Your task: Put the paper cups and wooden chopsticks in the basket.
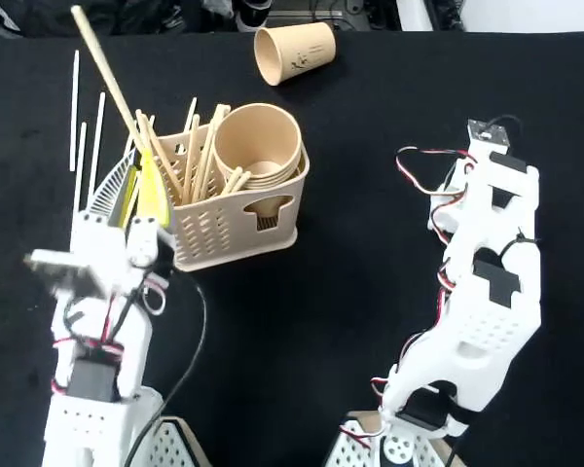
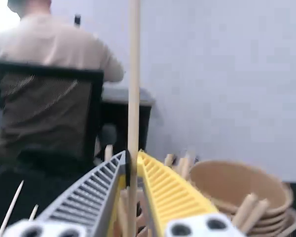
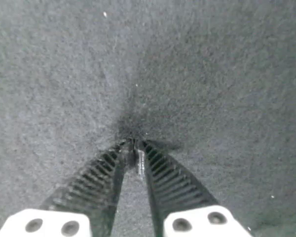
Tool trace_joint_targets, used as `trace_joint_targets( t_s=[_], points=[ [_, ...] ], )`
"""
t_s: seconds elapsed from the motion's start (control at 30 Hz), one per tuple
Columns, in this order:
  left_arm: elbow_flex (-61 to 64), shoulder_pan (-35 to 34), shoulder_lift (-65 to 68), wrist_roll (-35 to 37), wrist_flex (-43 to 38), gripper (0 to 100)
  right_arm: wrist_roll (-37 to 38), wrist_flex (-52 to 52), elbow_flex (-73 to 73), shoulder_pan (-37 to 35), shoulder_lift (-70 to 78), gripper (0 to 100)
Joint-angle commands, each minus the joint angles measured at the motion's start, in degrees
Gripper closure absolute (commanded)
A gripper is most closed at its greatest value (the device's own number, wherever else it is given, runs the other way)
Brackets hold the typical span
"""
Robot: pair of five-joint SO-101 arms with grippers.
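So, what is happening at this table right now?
The left gripper is shut on a chopstick, holding it tilted beside the basket. The basket holds stacked cups and other chopsticks. One cup lies on its side on the table beyond the basket, and three loose sticks lie near the left arm. The right gripper is shut and empty, pointing at the table.

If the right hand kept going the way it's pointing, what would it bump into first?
The black table. The right hand is shut and points at its cloth, with nothing else in between. It looks very close, though the depth is hard to judge.
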Motion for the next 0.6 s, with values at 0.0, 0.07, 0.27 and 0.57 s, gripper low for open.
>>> trace_joint_targets(
  t_s=[0.0, 0.07, 0.27, 0.57],
  points=[
    [-0.2, -2.3, 3.9, 0.7, -3.6, 93, 0.2, -0.2, 0.3, 0.0, -1.4, 98.6],
    [-0.1, -2.2, 5.7, 0.7, -3.6, 91, 0.2, -0.2, 0.3, 0.0, -1.4, 98.6],
    [-0.4, -2.1, 7.4, 0.7, -3.3, 90, 0.3, -0.2, 0.3, 0.0, -1.4, 98.6],
    [-15.7, -10.4, 8.1, 4.1, 15.5, 84, 0.3, -0.2, 0.3, 0.0, -1.4, 98.6]
  ],
)
